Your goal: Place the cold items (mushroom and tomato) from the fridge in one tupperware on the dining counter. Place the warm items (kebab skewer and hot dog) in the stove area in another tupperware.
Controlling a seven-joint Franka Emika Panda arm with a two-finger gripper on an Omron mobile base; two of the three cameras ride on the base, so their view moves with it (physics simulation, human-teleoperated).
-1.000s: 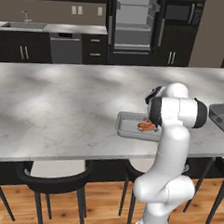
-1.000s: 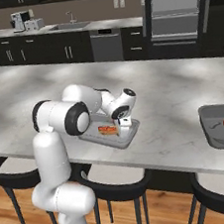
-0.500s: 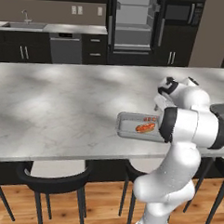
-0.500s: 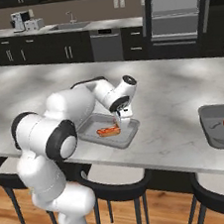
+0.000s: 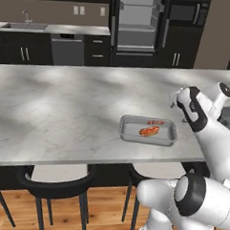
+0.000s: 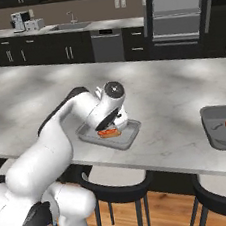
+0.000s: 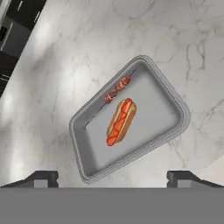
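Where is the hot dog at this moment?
The hot dog lies inside the grey tupperware on the marble counter, right beside the kebab skewer.

The arm reaches forward, hand pointing down, fingers [image 7: 41,177] spread wide, holding nothing.

The hot dog [image 7: 120,122] and kebab skewer [image 7: 116,89] lie side by side in a tupperware [image 7: 168,101] on the counter [image 7: 87,52].

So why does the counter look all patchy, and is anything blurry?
Left base view: soft light and dark patches across the marble counter. Hand view: the hot dog and kebab skewer look sharp in the tupperware, with a shadowed inner wall.
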